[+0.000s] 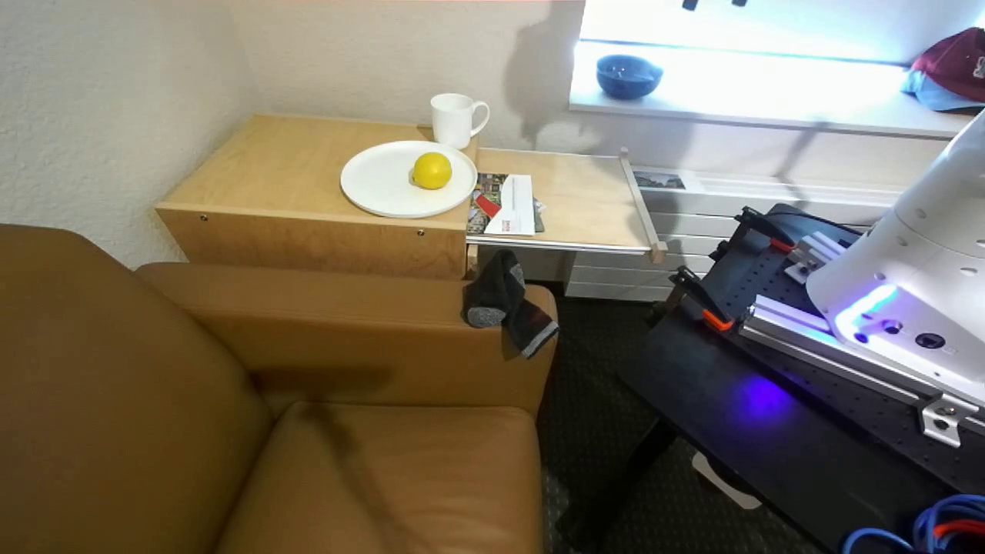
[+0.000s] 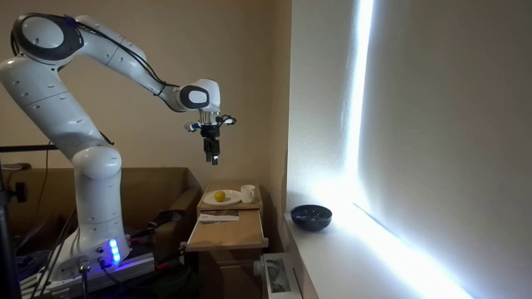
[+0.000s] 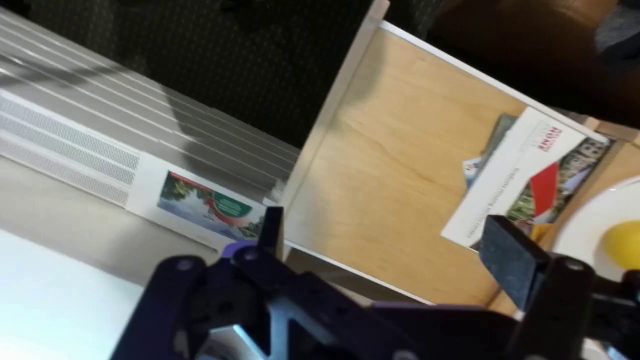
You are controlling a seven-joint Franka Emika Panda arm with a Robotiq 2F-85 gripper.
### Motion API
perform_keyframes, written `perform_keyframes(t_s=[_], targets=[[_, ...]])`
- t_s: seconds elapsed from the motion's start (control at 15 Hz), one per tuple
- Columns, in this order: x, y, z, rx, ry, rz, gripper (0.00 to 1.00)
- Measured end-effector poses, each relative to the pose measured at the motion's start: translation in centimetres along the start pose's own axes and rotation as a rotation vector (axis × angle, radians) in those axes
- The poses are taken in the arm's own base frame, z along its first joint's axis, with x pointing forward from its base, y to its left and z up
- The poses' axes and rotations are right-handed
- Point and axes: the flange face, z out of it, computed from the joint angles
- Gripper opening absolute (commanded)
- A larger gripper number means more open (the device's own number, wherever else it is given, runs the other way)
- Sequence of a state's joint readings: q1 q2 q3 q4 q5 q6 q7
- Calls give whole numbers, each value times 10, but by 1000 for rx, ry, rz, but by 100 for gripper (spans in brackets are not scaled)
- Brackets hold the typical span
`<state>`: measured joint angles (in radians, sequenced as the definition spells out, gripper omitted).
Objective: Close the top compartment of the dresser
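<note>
The dresser (image 1: 300,165) is a light tan wooden cabinet, also in an exterior view (image 2: 230,272). Its top compartment (image 1: 581,196) is pulled out, a shallow tray with a raised front strip at its outer end. It also shows in an exterior view (image 2: 224,234) and the wrist view (image 3: 390,165). Papers (image 1: 512,204) lie in it near the dresser. My gripper (image 2: 211,160) points down, well above the compartment and apart from it. In the wrist view the gripper (image 3: 382,235) has its fingers wide apart with nothing between them.
A white plate (image 1: 377,181) with a lemon (image 1: 432,170) and a white mug (image 1: 452,121) stand on the dresser. Dark socks (image 1: 504,296) lie on the sofa arm (image 1: 346,308). A radiator (image 3: 125,135) and a windowsill with a bowl (image 2: 311,218) are alongside.
</note>
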<state>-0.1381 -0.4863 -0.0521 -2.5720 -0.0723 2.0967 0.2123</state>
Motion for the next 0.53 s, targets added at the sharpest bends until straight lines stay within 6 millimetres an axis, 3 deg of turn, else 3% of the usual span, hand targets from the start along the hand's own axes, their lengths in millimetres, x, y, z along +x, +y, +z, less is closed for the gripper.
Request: perform_keyframes(t_s=[0.2, 0.53], targets=[[-2, 54, 65, 1, -136, 138, 100], [-36, 119, 170, 29, -409, 325, 100]])
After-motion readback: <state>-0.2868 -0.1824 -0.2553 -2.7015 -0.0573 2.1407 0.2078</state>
